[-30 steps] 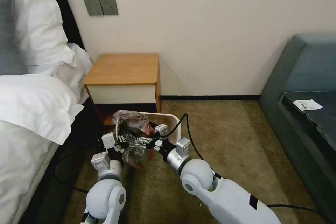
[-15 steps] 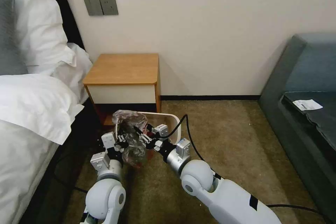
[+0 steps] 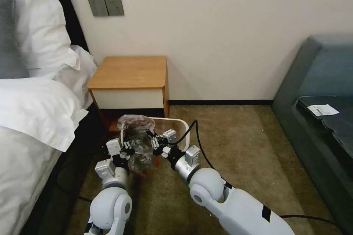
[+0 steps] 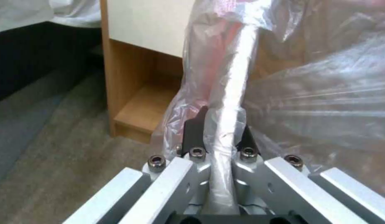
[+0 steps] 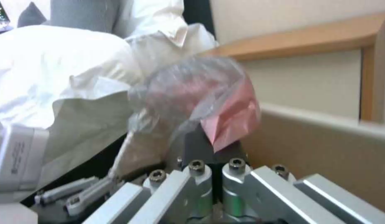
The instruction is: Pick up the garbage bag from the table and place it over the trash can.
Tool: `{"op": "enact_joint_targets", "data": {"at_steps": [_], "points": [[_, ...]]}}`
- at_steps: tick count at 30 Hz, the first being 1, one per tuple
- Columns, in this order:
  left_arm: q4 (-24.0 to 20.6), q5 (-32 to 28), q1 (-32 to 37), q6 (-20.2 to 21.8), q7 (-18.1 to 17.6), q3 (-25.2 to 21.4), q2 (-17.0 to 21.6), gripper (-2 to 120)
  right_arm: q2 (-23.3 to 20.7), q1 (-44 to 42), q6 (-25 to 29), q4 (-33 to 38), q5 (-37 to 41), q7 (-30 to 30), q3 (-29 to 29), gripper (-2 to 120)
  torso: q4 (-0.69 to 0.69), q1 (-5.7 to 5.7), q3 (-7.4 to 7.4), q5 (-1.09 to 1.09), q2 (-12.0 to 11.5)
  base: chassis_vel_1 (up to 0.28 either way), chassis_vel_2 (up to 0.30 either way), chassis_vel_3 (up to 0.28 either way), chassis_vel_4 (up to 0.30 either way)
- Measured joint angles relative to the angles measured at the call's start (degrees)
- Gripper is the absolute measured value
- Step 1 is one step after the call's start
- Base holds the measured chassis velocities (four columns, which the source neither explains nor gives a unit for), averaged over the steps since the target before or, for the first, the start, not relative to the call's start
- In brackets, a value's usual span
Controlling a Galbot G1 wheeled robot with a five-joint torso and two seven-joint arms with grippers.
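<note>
Pickup is complete; fitting is in progress and, by my judgement, well short of done.

The left end effector [image 3: 127,146] sits at the near-left corner of the trash can [image 3: 182,126]. In the left wrist view its jaws stand nearly together, clamped on a twisted rope of the garbage bag [image 4: 232,102], with loose plastic ballooning beyond and beside it.

The right end effector [image 3: 153,141] is just beside the left one, toward the can's middle. In the right wrist view its dark pads are closed on a fold of the bag's red band [image 5: 232,119], and the crumpled bag [image 5: 192,90] bulges just past the pads. The can's cream wall [image 5: 325,140] runs alongside that end effector.

In the head view the bag [image 3: 136,139] hangs bunched between the two end effectors: part rises over the can's left rim, part sags down the near outer wall. The right and far rim beyond the right end effector is bare, so the mouth is not yet spread around the opening.

Farther off, past both end effectors, the counter [image 3: 128,71] carries nothing in view.

Remaining, as I judge it: open the mouth, draw the red band across to the uncovered rim, seat it all round, and let go.
</note>
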Motion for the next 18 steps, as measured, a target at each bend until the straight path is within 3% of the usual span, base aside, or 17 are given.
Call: {"op": "enact_joint_targets", "data": {"at_steps": [18], "points": [[0.5,0.4,0.6,-0.8,0.0,-0.9,-0.1,1,-1.1,-1.1,0.9,3.5,-1.2,2.2,3.9,0,0.00,0.00,0.00,0.00,0.0,0.000,0.000,0.000,0.000]]}}
